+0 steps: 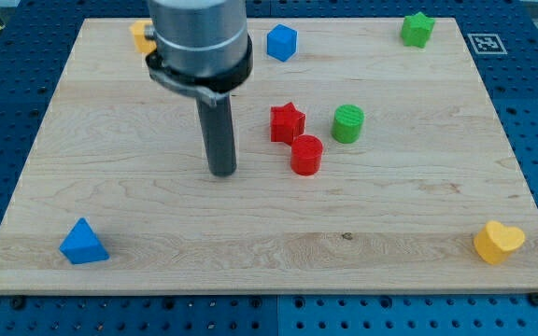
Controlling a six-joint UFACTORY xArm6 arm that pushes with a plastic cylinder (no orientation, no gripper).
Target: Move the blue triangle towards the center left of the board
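Note:
The blue triangle (84, 243) lies near the board's bottom left corner. My tip (222, 173) rests on the wooden board (157, 205) near its middle, well up and to the right of the triangle and apart from it. A red star (287, 122) and a red cylinder (306, 155) sit to the right of my tip, not touching it.
A green cylinder (348, 123) stands right of the red star. A blue cube (281, 42) is at the top middle, a yellow block (140, 35) at the top left partly behind the arm, a green star (417, 29) top right, a yellow heart (498, 242) bottom right.

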